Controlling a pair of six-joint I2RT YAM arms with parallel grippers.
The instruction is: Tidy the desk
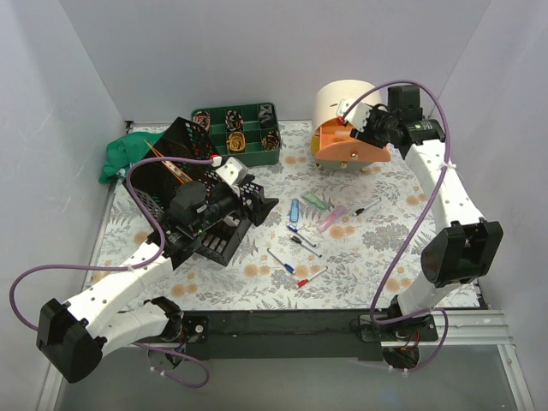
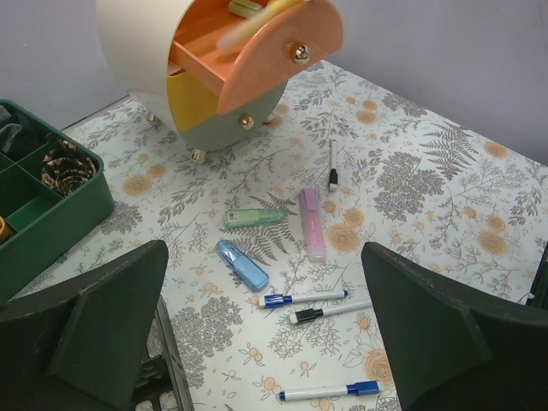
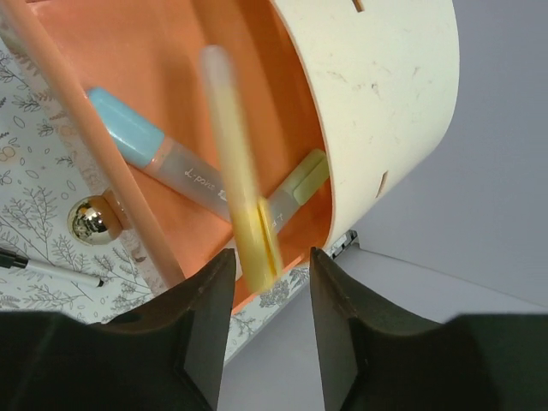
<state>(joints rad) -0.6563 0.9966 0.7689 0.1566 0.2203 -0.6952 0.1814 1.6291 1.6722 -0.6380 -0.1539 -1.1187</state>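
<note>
The floral desk [image 1: 368, 248] holds loose pens. My right gripper [image 3: 272, 317] hangs open over the pulled-out orange drawer [image 3: 154, 77] of the cream round organizer [image 1: 342, 101]. A blurred yellow highlighter [image 3: 238, 171] is between and just beyond its fingers, apparently loose, over a blue-capped highlighter [image 3: 128, 128] and a green one [image 3: 301, 181] in the drawer. My left gripper [image 2: 265, 334] is open and empty above the desk, over blue-capped markers [image 2: 304, 299]. A green highlighter [image 2: 254, 217], a pink one [image 2: 312, 224] and a blue one [image 2: 241, 264] lie ahead of it.
A black wire rack [image 1: 184, 193] lies under my left arm. A green compartment tray [image 1: 237, 135] stands at the back, a green cloth [image 1: 120, 158] at the far left. A black pen [image 2: 332, 167] lies near the organizer. A red-capped marker [image 1: 310, 276] lies nearer the front.
</note>
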